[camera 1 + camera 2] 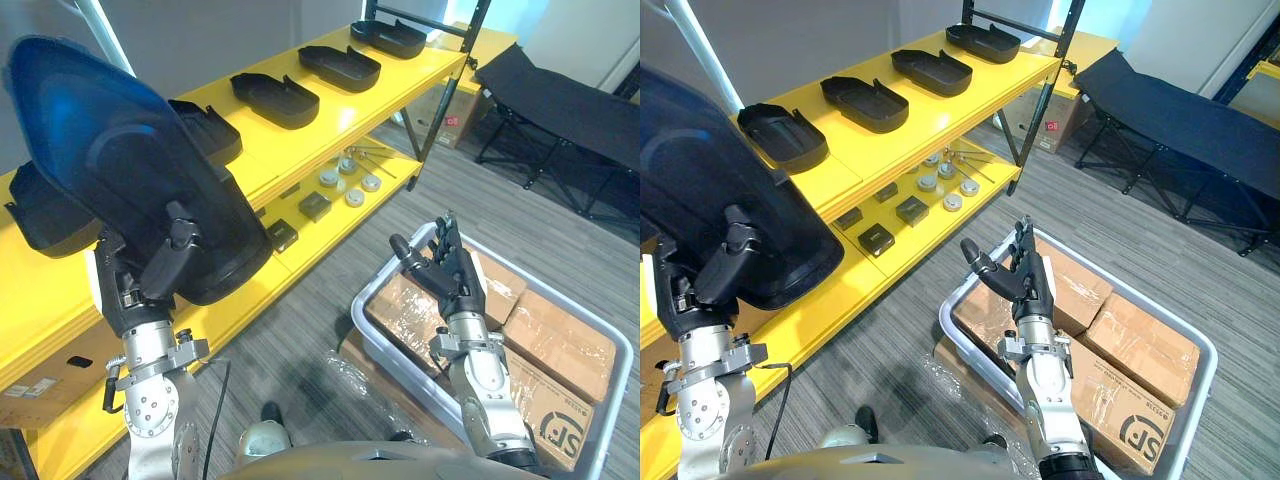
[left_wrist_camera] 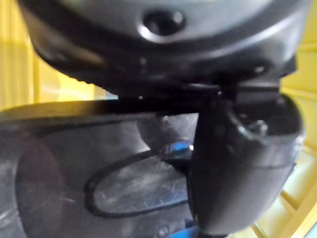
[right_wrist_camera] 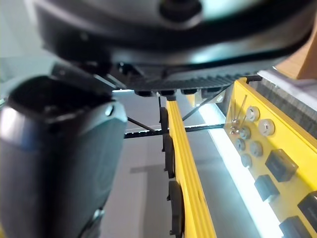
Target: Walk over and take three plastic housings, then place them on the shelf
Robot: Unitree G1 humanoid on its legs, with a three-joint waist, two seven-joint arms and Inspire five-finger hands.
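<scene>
Grey plank-pattern flooring (image 1: 300,330) runs under the work area. Nearest, the left hand (image 1: 160,268) holds a large black plastic housing (image 1: 120,150) raised and tilted before the shelf's near end. Its thumb is clamped over the lower rim; the fingers behind the shell are hidden. The shell is smooth, glossy and rounded, with a moulded oval recess.

The right hand (image 1: 445,265) is empty, fingers straight and spread, above a grey plastic crate (image 1: 392,262) of brown cardboard boxes (image 1: 560,345).

Beyond, the yellow two-tier shelf (image 1: 300,140) carries a row of matching black housings (image 1: 275,98) on its upper board. Round metal discs (image 1: 345,180) and dark square blocks (image 1: 315,205) lie on the lower board.

Judged step: placing. The next move calls for lowering the held housing flat onto a bare stretch of upper board, clear of its neighbours, then releasing the thumb.
</scene>
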